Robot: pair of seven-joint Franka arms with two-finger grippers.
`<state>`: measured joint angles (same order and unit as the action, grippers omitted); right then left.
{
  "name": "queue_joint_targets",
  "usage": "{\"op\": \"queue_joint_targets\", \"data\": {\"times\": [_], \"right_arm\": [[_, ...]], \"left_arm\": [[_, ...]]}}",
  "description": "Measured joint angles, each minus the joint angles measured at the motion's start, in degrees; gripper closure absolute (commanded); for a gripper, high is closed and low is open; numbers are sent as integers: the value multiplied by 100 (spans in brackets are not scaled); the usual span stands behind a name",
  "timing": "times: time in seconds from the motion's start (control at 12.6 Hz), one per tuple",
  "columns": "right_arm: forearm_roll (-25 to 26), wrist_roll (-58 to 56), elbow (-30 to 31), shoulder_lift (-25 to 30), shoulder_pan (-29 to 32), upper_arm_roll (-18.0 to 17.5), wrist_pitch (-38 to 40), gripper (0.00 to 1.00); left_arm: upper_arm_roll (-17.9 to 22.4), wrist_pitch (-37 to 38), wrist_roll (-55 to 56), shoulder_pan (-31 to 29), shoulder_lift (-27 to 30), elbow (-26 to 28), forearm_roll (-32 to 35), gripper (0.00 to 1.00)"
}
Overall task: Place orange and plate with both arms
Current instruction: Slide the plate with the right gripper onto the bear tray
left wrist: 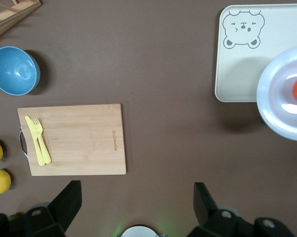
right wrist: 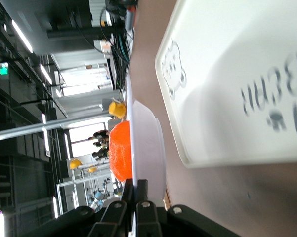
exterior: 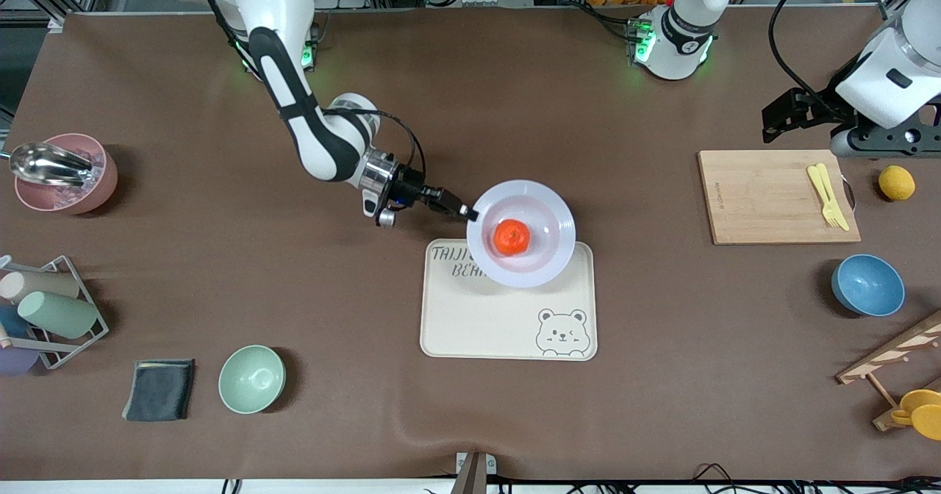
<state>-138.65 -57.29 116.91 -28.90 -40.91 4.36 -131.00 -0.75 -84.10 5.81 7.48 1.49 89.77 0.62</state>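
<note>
1. The right gripper (exterior: 470,215) has its jaws pinched narrow on the rim of the plate (exterior: 548,207), holding it up over the bear tray (exterior: 470,325); in the right wrist view the rim runs straight out from between the closed fingers (right wrist: 138,197), so the whole plate hangs off one thin edge bite and could pivot or slide out of the jaws
2. The orange (exterior: 512,237) sits loose in the well of the plate, well out from the jaws; any tilt or jerk of the held edge would, I judge, roll it toward the rim away from the fingers and off onto the tray
3. A quick or uneven set-down could land the plate's free edge first, bounce the fruit and leave the plate askew, half off the tray's raised lip
4. The left gripper (left wrist: 133,207) waits with jaws wide and empty over bare table beside the cutting board (left wrist: 74,138), well apart from plate and fruit, so it cannot steady either
</note>
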Motion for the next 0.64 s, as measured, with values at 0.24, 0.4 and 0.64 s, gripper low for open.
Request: {"op": "queue_joint_targets", "data": {"times": [0.24,0.4,0.64], "right_arm": [[0,1,-669,-602,59,-8,-515,100],[0,1,-1101,-970,54,-20,-883,100],[0,1,-1426,-1285,54,-20,-989,100]], "left_arm": [[0,0,0,-1,1,-3,0,0],[0,0,0,-1,1,-2,0,0],[-8,0,0,8,1,-2,0,0]]}}
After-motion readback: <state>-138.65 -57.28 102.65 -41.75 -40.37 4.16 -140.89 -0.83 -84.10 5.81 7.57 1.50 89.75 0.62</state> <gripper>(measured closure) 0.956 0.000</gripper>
